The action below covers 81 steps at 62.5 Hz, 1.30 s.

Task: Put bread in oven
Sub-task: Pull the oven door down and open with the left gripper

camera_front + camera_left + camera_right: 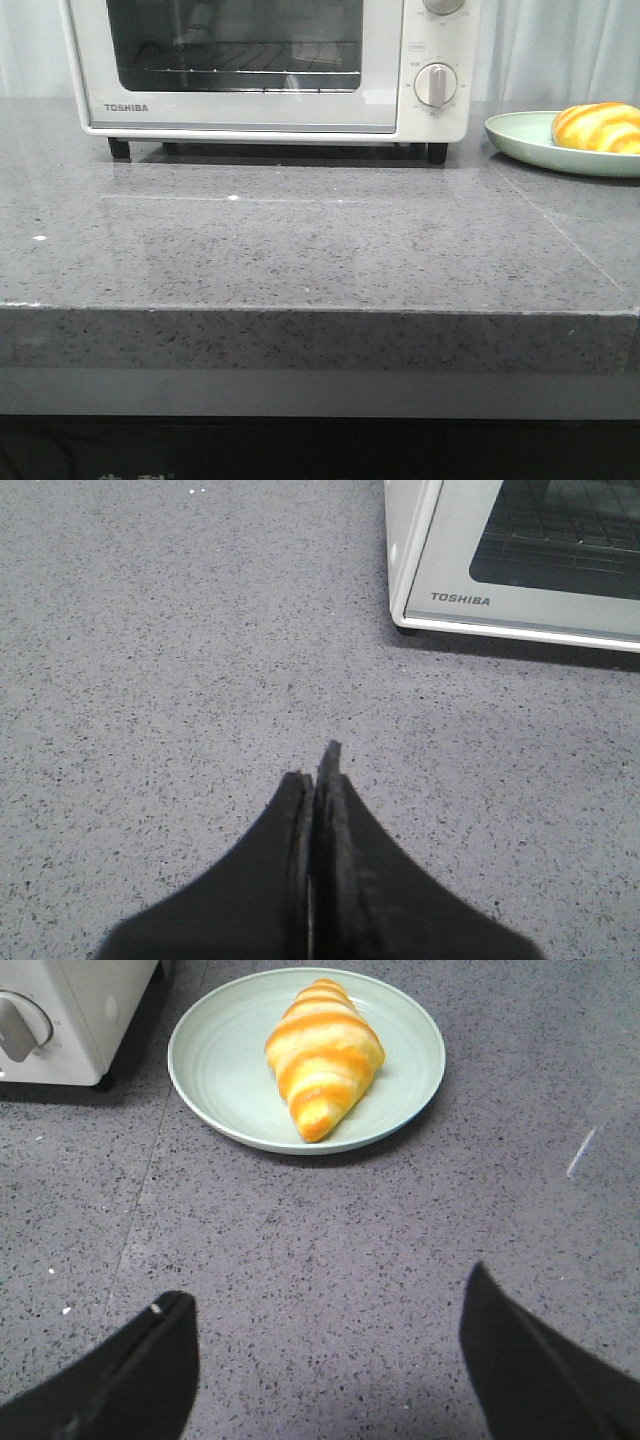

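Observation:
The bread, a golden-yellow bun with orange-brown stripes, lies on a pale green plate at the right of the counter. It also shows in the right wrist view. The white-cream Toshiba oven stands at the back with its glass door closed; its corner shows in the left wrist view. My right gripper is open and empty above bare counter, short of the plate. My left gripper is shut and empty over bare counter, away from the oven's front left corner. Neither gripper shows in the front view.
The grey speckled counter has a front edge running across the front view. The oven's knobs sit on its right panel, next to the plate. A pale curtain hangs behind.

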{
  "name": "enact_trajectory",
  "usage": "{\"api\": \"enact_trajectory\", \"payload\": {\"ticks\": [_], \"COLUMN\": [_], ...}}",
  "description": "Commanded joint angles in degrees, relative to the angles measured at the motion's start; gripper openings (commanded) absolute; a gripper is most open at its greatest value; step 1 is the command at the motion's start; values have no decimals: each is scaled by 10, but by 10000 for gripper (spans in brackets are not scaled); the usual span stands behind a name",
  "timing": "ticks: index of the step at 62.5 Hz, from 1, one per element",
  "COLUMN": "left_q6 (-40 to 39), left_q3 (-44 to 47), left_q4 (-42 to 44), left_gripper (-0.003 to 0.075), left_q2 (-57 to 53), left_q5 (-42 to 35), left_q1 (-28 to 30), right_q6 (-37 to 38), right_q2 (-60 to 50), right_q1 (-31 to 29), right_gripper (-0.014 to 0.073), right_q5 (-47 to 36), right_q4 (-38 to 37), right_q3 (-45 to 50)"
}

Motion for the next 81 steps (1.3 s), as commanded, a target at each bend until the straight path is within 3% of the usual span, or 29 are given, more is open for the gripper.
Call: {"api": "enact_trajectory", "payload": {"ticks": [1,9,20,40,52,81], "left_q6": [0,6,6,6,6,6], "left_q3": [-20,-33,-75,-148,-192,-301], "left_q4": [-8,-8,-8,-3,-3,-3], "left_gripper": [-18,-18,-18,-18,-18,-18], "left_q2": [1,4,40,175,259,433], "left_q5": [-55,-80,-119,-265,-351,-440], "left_q1": [0,-25,-108,-236,-264,-274], "right_q6": [-4,-4,-4,-4,-4,-4], "right_q2": [1,1,1,1,1,1], "right_q1": [-2,-2,-2,-2,-2,-2], "right_gripper": [600,595,595,595,595,595], "right_q5": [-36,-36,-36,-36,-36,-36], "right_q4": [-7,-5,-4,-4,-3,-3], "right_q3": [-18,-18,-18,-18,-18,-18]}}
